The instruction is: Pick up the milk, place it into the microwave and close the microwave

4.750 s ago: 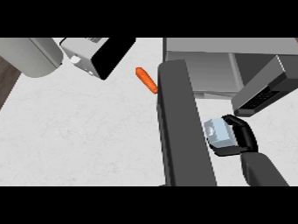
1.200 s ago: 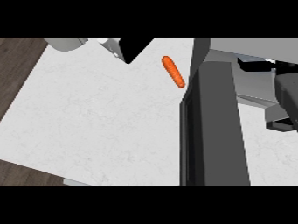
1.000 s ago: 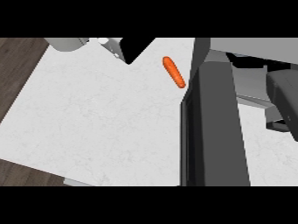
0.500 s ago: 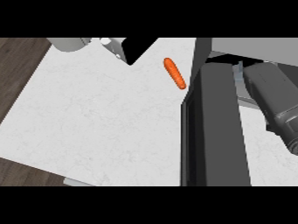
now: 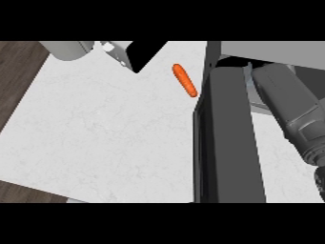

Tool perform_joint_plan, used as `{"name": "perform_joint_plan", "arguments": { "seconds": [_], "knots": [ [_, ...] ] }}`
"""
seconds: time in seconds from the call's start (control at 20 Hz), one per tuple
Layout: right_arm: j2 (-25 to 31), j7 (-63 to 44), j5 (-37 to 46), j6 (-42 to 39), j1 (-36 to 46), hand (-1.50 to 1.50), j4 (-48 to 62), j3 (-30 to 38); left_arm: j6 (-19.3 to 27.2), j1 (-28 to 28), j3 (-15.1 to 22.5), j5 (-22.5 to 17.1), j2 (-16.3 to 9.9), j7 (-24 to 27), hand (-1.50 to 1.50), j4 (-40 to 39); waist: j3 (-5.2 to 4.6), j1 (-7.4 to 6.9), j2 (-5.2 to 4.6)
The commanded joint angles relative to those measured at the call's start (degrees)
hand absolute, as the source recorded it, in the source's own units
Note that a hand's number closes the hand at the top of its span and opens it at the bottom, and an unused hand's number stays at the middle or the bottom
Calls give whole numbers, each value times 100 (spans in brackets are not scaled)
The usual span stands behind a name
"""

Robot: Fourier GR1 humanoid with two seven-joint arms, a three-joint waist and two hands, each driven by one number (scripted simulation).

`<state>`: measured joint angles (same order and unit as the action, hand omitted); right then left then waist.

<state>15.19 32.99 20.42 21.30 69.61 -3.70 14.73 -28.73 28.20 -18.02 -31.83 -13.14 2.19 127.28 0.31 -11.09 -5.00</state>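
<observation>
The microwave (image 5: 291, 50) stands at the top right. Its dark door (image 5: 225, 138) hangs open and runs down the middle of the head view. My right forearm (image 5: 288, 105) lies just right of the door, with its far end at the microwave's opening. I cannot make out the right hand itself. A thin pale sliver (image 5: 248, 78) between the door and the forearm may be the milk, and the rest of it is hidden. My left hand does not show.
An orange carrot (image 5: 184, 80) lies on the white counter (image 5: 87, 133), just left of the door's far end. A grey rounded appliance (image 5: 67, 47) and a black-and-white object (image 5: 133, 55) sit at the counter's far edge. Wooden floor (image 5: 3, 76) borders the counter on the left.
4.8 s ago my right hand held the milk to the right of the door. Over the last second the forearm has shifted left in view, and so has the door.
</observation>
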Motion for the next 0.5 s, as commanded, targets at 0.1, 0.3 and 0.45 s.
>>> {"name": "perform_joint_plan", "arguments": {
  "seconds": [0.1,0.3,0.45],
  "knots": [
    [-367,19,-344,249,174,-150,-193,369,-21,-68,168,63,57,-51,-150,-149,-1,95,62],
    [-283,119,-396,422,28,-150,-229,483,9,-90,261,117,106,-114,-150,-187,-1,290,115],
    [-214,246,-334,328,-93,-150,-211,450,-93,-26,421,418,232,-18,-150,-371,-10,331,130]
  ]
}}
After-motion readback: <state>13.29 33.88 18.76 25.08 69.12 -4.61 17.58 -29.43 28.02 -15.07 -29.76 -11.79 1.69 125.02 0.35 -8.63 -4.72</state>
